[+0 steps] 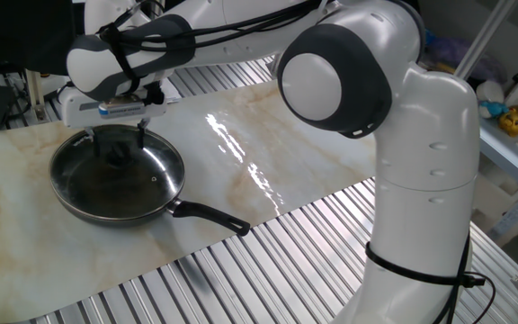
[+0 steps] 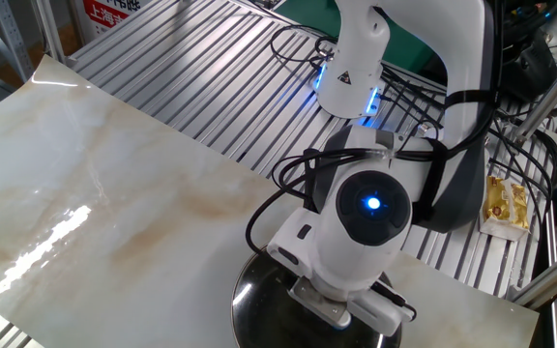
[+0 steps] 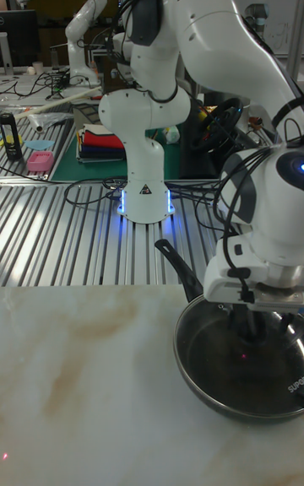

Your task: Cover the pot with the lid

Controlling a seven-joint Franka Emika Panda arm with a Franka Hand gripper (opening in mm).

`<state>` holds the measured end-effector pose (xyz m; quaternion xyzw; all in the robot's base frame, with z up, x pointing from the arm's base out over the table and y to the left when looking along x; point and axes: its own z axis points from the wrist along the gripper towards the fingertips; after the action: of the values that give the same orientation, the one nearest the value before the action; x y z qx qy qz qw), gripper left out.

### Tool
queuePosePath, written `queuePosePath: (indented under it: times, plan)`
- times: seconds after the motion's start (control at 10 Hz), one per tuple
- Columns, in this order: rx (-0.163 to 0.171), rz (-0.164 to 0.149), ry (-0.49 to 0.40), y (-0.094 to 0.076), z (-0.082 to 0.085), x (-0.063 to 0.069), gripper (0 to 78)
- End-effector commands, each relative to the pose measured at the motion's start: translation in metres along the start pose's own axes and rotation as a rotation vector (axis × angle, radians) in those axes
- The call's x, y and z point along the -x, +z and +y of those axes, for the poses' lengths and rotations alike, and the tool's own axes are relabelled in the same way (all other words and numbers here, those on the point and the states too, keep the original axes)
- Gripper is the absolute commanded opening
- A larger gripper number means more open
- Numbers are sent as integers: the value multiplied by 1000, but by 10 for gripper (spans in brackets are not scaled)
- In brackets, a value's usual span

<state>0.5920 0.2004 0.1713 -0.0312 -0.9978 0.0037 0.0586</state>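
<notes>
The pot (image 1: pixel 97 211) is a shallow dark frying pan on the marble board, its long black handle (image 1: pixel 212 217) pointing right. The clear glass lid (image 1: pixel 156 166) lies flat on it, rim on rim, with its black knob (image 1: pixel 118 155) in the centre. My gripper (image 1: pixel 117 140) hangs straight over the knob, open, one finger on each side and clear of it. In the tall fixed view the pot (image 3: pixel 192 368) sits at the lower right under the gripper (image 3: pixel 252 319). The other fixed view shows only the pot's edge (image 2: pixel 248 307) below my wrist.
The marble board (image 1: pixel 268 153) lies on a ribbed metal table (image 1: pixel 286 261). My own arm base (image 1: pixel 421 225) stands to the right of the board. Cables run behind the base (image 2: pixel 288 48). A shelf with small items (image 1: pixel 511 117) is at the far right.
</notes>
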Motion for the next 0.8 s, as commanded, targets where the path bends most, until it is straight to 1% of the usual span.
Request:
queuePosePath:
  times: [0.1,0.3,0.4,0.6,0.7,0.8]
  plan:
    - [55,-4,-10,-22,-5,-3,774]
    - [54,-4,-16,-23,-5,-3,774]
    - [53,-4,-22,-26,-6,-4,774]
    - [42,3,-29,-40,-11,-8,774]
    - [28,4,-36,-50,-15,-10,774]
    - [25,9,-43,-59,-23,-11,774]
